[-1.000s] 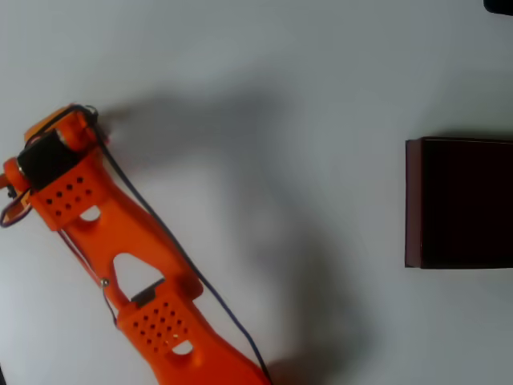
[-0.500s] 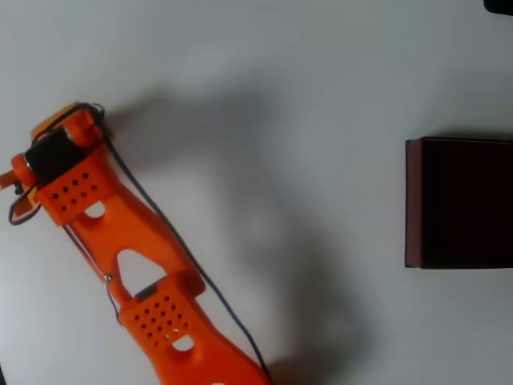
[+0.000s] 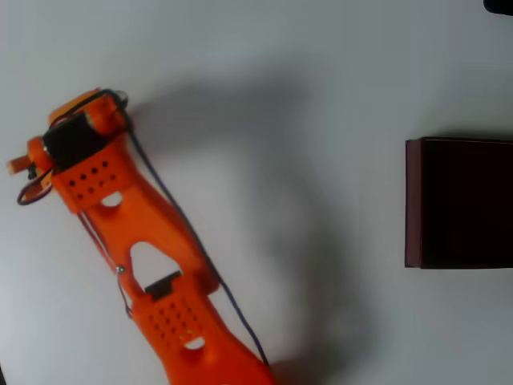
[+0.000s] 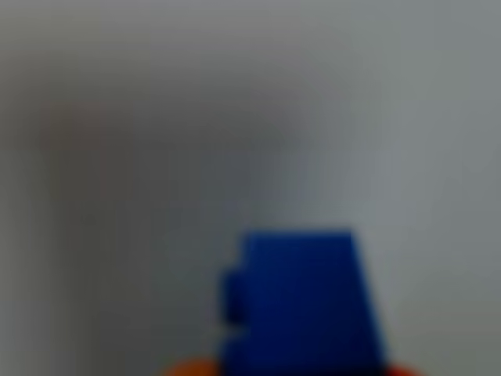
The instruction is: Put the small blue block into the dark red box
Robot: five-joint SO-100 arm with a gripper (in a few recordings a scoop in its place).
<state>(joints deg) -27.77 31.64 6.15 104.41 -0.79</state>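
The small blue block (image 4: 301, 301) looms large and blurred at the bottom centre of the wrist view. Orange slivers of my gripper (image 4: 297, 371) flank its lower end on both sides, so the jaws look shut on it, with blurred grey table behind. In the overhead view my orange arm (image 3: 120, 216) stretches from the bottom edge up to the left, and its wrist end (image 3: 80, 144) covers the fingers and the block. The dark red box (image 3: 414, 202) sits at the right edge, far from the arm, its inside near black.
A pale grey table (image 3: 280, 48) lies under everything, with the arm's broad shadow (image 3: 264, 184) across the middle. A dark cable (image 3: 192, 241) runs along the arm. A small dark object (image 3: 498, 5) touches the top right corner.
The arm's wrist end has shifted a little to the right and toward the top of the overhead view. The box has not moved.
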